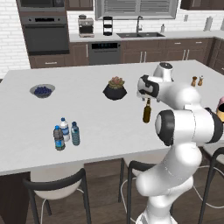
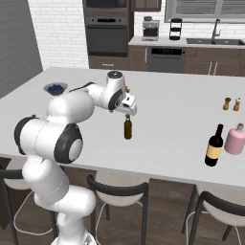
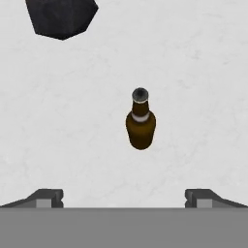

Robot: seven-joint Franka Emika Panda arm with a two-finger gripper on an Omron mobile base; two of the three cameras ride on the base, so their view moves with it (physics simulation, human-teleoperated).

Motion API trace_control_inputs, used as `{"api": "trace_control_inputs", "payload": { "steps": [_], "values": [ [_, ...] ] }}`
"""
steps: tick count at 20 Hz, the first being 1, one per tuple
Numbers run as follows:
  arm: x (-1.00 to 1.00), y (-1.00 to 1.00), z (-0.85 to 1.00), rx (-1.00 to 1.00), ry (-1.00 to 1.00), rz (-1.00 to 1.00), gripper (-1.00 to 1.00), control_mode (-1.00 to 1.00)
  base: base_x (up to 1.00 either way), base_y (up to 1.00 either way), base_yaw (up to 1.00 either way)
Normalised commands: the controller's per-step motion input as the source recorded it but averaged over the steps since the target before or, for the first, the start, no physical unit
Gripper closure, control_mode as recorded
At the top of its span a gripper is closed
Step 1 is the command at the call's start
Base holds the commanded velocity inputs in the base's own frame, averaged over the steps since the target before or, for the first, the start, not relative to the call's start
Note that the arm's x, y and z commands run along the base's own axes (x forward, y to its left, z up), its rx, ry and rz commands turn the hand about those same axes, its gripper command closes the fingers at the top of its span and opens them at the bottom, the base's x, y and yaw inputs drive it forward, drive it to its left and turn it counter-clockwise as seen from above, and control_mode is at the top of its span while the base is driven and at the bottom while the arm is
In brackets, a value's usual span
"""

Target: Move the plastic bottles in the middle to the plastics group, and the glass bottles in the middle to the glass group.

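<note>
A plain amber-brown bottle [image 1: 147,113] [image 2: 128,129] stands upright mid-counter. My gripper [image 1: 147,99] [image 2: 127,114] hovers just above its cap, open and holding nothing. In the hand view the bottle [image 3: 140,125] sits below and between the wide-spread fingertips [image 3: 47,197], apart from both. The black wine bottle, with a pale label [image 2: 214,147], stands beside the pink glass vessel [image 2: 235,139] [image 1: 221,107] at the right. The light-blue water bottle [image 1: 75,134] stands with the clear white-labelled bottle [image 1: 64,128] and the dark blue-labelled bottle [image 1: 59,138] at the left front.
A dark pot with a succulent [image 1: 115,89] [image 3: 60,17] stands behind the brown bottle. A bowl of blueberries [image 1: 42,90] [image 2: 56,88] sits far left. Salt and pepper shakers [image 2: 232,104] stand at the back right. Stools [image 1: 57,186] line the counter's front edge.
</note>
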Motion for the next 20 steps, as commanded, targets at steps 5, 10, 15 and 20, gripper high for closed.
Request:
{"api": "trace_control_inputs", "payload": {
  "steps": [5, 10, 15, 20],
  "values": [
    [0.20, -0.10, -0.05, -0.02, -0.03, 0.23, -1.00, -1.00, 0.00, 0.00, 0.00],
    [0.02, -0.26, -0.17, -0.17, -0.02, 0.01, -1.00, -1.00, 0.00, 0.00, 0.00],
    [0.23, 0.00, -0.26, -0.11, 0.00, 0.01, -1.00, -1.00, 0.00, 0.00, 0.00],
    [0.18, 0.00, -0.21, 0.00, 0.00, 0.04, -1.00, -1.00, 0.00, 0.00, 0.00]
  ]
}}
